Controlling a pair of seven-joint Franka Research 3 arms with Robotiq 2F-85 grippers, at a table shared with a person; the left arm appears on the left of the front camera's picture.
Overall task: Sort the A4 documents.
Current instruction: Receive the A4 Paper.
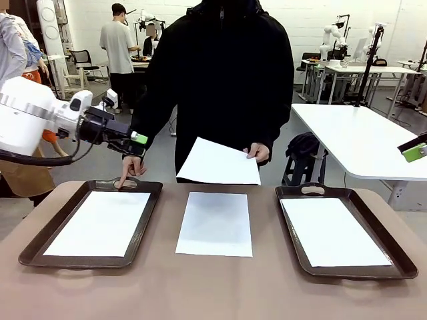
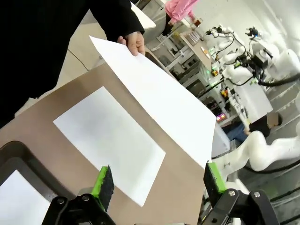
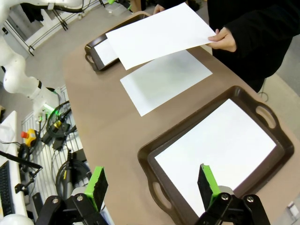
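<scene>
Hand [image 1: 257,153] holding 1 A4 document [image 1: 217,163] above middle sheet [image 1: 215,223]; left gripper [image 2: 159,180], right gripper [image 3: 152,183] hanging spread, empty. Likely best: approaching document's free edge level, pinching gently.

The right gripper [image 1: 415,151] is cut off by the front view's right edge. The held sheet [image 1: 217,162] hides part of the far edge of the desk [image 1: 213,287].

Brown counter [image 1: 213,287], left tray [image 1: 33,250] holding a sheet [image 1: 100,223], middle sheet [image 1: 215,223] lying bare, right tray [image 1: 400,267] holding another sheet [image 1: 333,233], person [image 1: 220,80] in black holding a fourth sheet [image 1: 217,163] above, their other fingers [image 1: 125,181] on left tray's far handle, robot's left hand [image 1: 138,145] hovering just above them.
</scene>
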